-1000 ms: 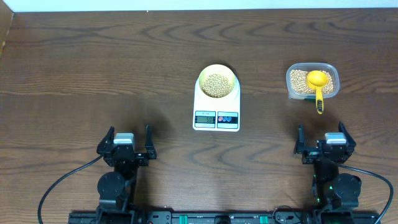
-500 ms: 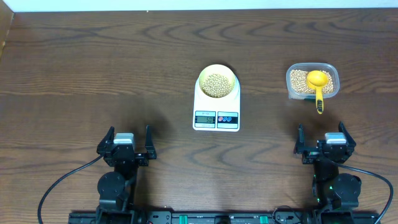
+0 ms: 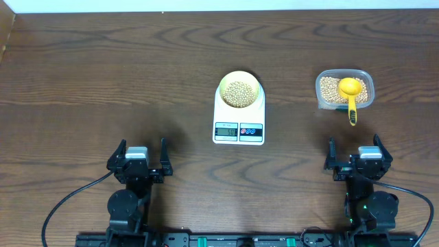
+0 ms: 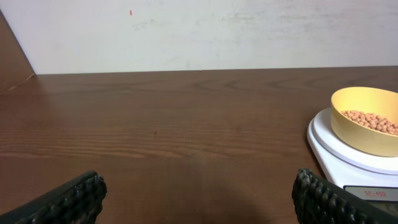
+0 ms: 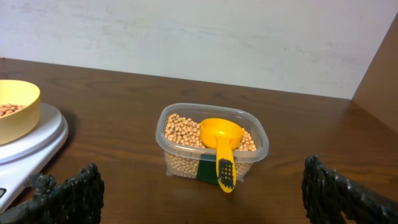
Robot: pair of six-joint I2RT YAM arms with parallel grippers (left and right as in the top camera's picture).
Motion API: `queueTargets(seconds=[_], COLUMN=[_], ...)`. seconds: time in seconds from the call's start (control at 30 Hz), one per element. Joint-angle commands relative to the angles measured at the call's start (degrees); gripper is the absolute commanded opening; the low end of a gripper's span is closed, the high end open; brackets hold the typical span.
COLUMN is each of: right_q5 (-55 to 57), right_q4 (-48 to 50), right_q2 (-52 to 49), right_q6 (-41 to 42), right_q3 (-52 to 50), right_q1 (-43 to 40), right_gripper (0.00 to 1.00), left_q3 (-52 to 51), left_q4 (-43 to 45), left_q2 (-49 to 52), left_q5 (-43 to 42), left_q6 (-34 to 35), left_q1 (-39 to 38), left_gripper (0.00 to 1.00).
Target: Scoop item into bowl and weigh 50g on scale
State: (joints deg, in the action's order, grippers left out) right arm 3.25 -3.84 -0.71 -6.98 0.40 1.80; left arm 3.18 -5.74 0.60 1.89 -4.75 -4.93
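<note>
The pale-yellow bowl (image 3: 239, 90) sits on the white scale (image 3: 239, 123) at mid-table and holds tan beans (image 3: 239, 92). The bowl (image 4: 367, 127) and scale (image 4: 339, 146) also show at the right of the left wrist view, and the bowl (image 5: 15, 109) at the left edge of the right wrist view. More beans (image 5: 180, 134) fill a clear tub (image 3: 344, 89), where a yellow scoop (image 3: 350, 95) rests with its handle over the rim. My left gripper (image 3: 140, 159) and right gripper (image 3: 355, 154) stay near the front edge, both open and empty.
The clear tub (image 5: 212, 146) stands on the wooden table (image 3: 103, 75) right of the scale, straight ahead of the right gripper. A pale wall runs behind the table's far edge. Black cables trail from both arm bases at the front.
</note>
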Motion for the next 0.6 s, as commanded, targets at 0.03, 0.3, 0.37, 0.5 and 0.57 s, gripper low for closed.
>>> queueTargets(seconds=[0.03, 0.3, 0.37, 0.5, 0.57], right_q5=[0.7, 0.7, 0.7, 0.7, 0.7], right_q4=[-0.2, -0.2, -0.2, -0.2, -0.2], right_q2=[0.4, 0.4, 0.4, 0.4, 0.4], right_q6=[-0.8, -0.8, -0.8, -0.8, -0.8], right_q3=[-0.1, -0.1, -0.1, -0.1, -0.1], right_q1=[0.4, 0.4, 0.4, 0.4, 0.4], right_gripper=[0.99, 0.99, 0.99, 0.99, 0.99], left_q3=[-1.8, -1.8, -1.8, -1.8, -1.8], left_q4=[-0.6, -0.6, -0.6, -0.6, -0.6], left_q2=[-0.4, -0.4, -0.4, -0.4, -0.4], left_q5=[0.9, 0.9, 0.9, 0.9, 0.9], left_q6=[-0.7, -0.7, -0.7, -0.7, -0.7], left_q1=[0.0, 0.0, 0.0, 0.0, 0.0], left_gripper=[0.98, 0.98, 0.98, 0.97, 0.98])
